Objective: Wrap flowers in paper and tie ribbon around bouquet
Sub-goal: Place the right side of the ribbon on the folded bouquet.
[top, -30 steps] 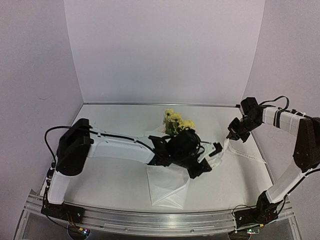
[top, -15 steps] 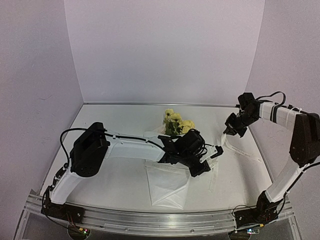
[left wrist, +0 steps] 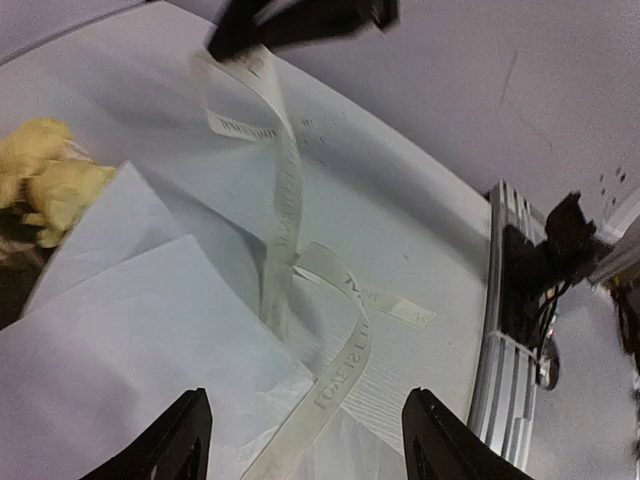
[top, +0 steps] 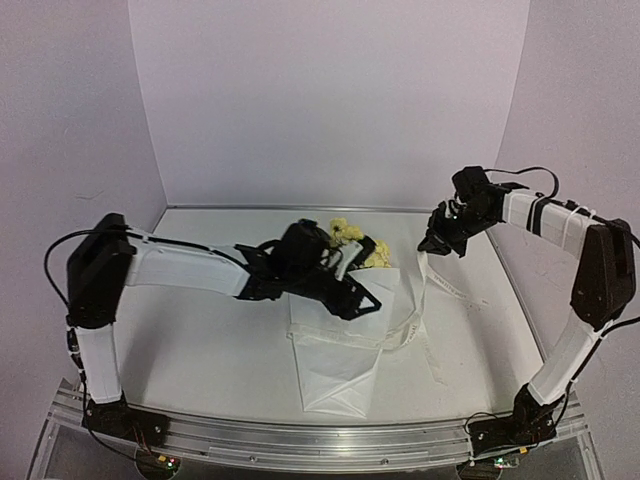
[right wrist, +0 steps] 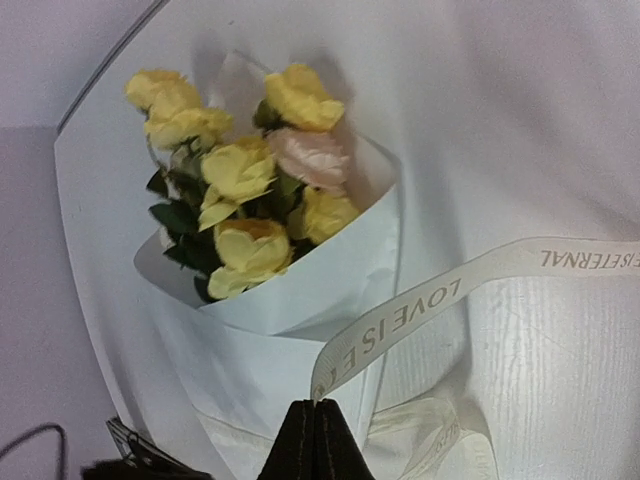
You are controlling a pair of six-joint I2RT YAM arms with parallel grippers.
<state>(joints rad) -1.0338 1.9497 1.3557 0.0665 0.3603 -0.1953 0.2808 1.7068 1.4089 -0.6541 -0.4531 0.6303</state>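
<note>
I saw the left gripper (left wrist: 305, 440) with its fingers spread and nothing between them, over the thin, creased white paper (left wrist: 120, 340). The right gripper (right wrist: 318, 415) was pressed together on one end of the ribbon (right wrist: 400, 315), a soft cream band with printed letters. The right wrist view showed the fluffy yellow flowers (right wrist: 240, 190) nested in the paper cone. The top view showed the ribbon drooping in a loop onto the table (top: 200, 350).
</note>
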